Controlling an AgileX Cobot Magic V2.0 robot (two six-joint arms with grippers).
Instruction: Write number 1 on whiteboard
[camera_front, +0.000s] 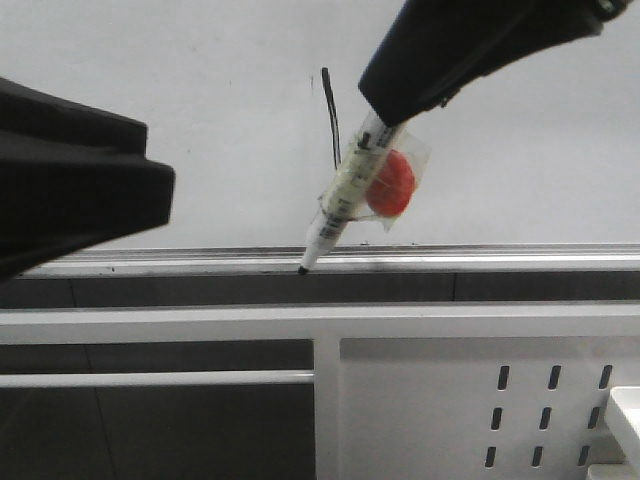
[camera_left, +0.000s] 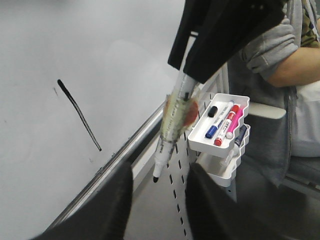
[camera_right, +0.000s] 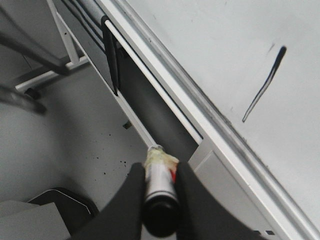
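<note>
**Stroke on the board, pen off the surface**

The right gripper (camera_right: 159, 197) is clamping its two fingers on a marker pen (camera_front: 345, 192), holding it by the upper barrel with the tip pointing down and slightly to the left. In the front view the pen tip is hanging just over the silver rail (camera_front: 500, 255) at the board's lower edge, not on the writing surface. Something red and wrapped in clear tape is sitting against the pen barrel; what it is cannot be told.

The left gripper (camera_left: 157, 200) is holding nothing, its fingers standing apart, and it is waiting near the rail.

Beyond the pen, the number 1 (camera_left: 79, 114) is showing on the whiteboard (camera_front: 200, 60) as one thin, slightly slanted black stroke, thicker at its top end, ending a little above the rail. It is looking complete, so the writing itself appears done; what seems left is only drawing the pen away or putting it down.

Further out, a white tray (camera_left: 220, 125) of coloured markers is hanging on a slotted white panel (camera_front: 450, 410), beside a seated person (camera_left: 280, 100).
</note>
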